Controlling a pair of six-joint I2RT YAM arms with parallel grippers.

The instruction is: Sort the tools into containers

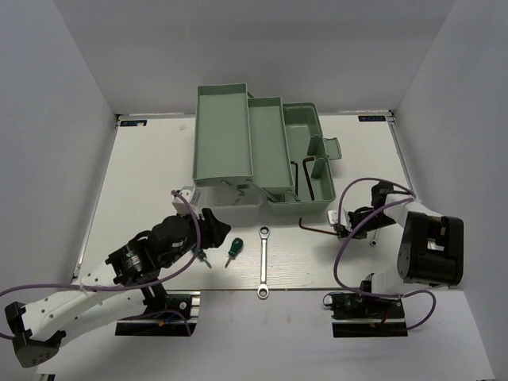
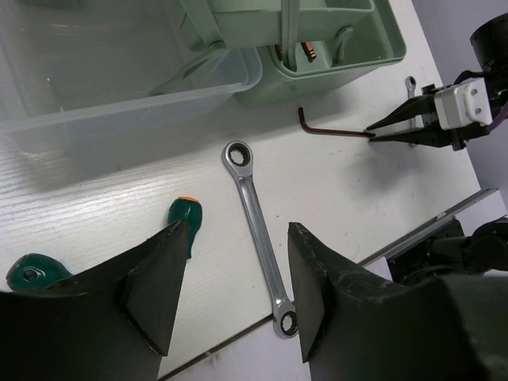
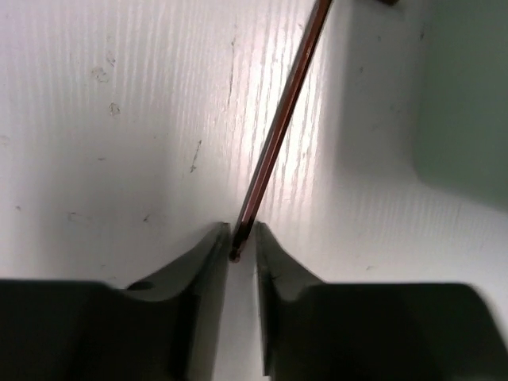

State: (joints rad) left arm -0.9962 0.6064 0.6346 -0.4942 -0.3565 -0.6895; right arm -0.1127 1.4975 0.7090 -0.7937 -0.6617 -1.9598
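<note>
One hex key [image 3: 279, 119] lies between the right fingers [image 3: 198, 274], while the left fingers [image 2: 155, 294] gape wide.

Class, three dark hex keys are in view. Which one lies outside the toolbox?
The hex key lying on the table in front of the toolbox, its end between the fingers of the right gripper. The other two lie inside its base.

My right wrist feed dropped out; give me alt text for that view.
The right gripper's fingers are slightly open around the end of a thin dark hex key lying on the white table, its shaft running up and away. A pale green toolbox corner shows at right.
</note>
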